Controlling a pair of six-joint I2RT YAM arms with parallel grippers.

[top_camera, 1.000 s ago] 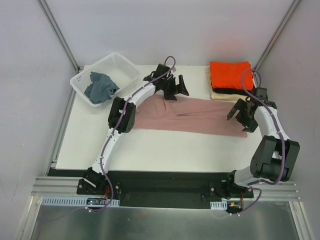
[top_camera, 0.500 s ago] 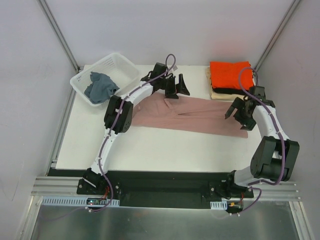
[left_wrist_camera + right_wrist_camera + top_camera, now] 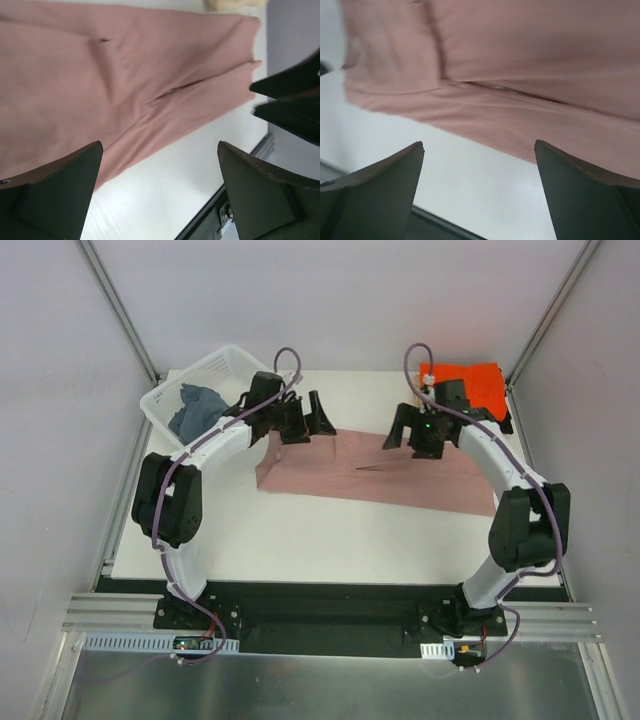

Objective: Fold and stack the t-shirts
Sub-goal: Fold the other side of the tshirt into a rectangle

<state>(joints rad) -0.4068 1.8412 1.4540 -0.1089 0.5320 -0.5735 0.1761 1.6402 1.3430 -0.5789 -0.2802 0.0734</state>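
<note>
Basket: a white plastic basket (image 3: 228, 372) sits at the back left corner of the table (image 3: 300, 530). It holds one crumpled grey-blue cloth (image 3: 198, 410).
Stack: a folded orange t-shirt (image 3: 472, 378) lies at the back right corner. The right arm hides whatever is under it in the top view.
Pink t-shirt: the pink t-shirt (image 3: 380, 478) lies flat on the table as a long strip running left to right, with a short crease near its middle. It is apart from both the basket and the orange t-shirt.
Left arm: it rises from the near left base with its elbow swung out to the left, and the forearm reaches back and right past the basket. The left gripper (image 3: 305, 422) hangs over the strip's back left end, jaws spread wide with nothing between them.
Right arm: it arches up along the right edge and reaches back and left. The right gripper (image 3: 410, 438) hangs over the strip's back edge, right of the middle, just in front of the orange t-shirt. Its jaws are also wide apart and empty.
Left wrist view only: a strip of cream cloth (image 3: 232, 4) shows past the pink t-shirt's far end. The dark fingers (image 3: 55, 190) frame pink cloth and bare table.
Right wrist view only: it shows the pink hem close up, lying on the white table. The fingers (image 3: 585, 195) stand clear of the hem.
</note>
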